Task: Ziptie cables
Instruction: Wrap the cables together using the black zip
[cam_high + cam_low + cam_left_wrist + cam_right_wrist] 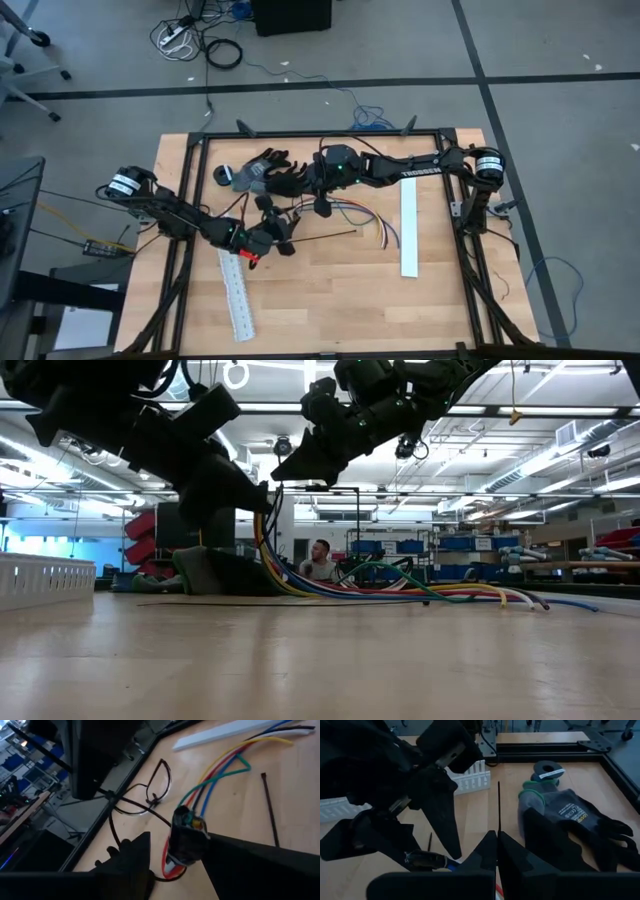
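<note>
Currently your left gripper (268, 236) is part open around cables (362, 214) at bundled end, mid-table; loose ends fan toward white strip (411, 230). Your right gripper (497, 851), fingers pressed together, nips black zip tie (498, 805) just beside bundle.

Grey concrete floor (560, 130) with dark tape lines (300, 85); power strip and coiled cords (195, 42) lying on it. Low view: open workshop hall, ceiling strip lights (560, 460), shelving with blue bins (470, 545), a seated person (320, 560) far back.
</note>
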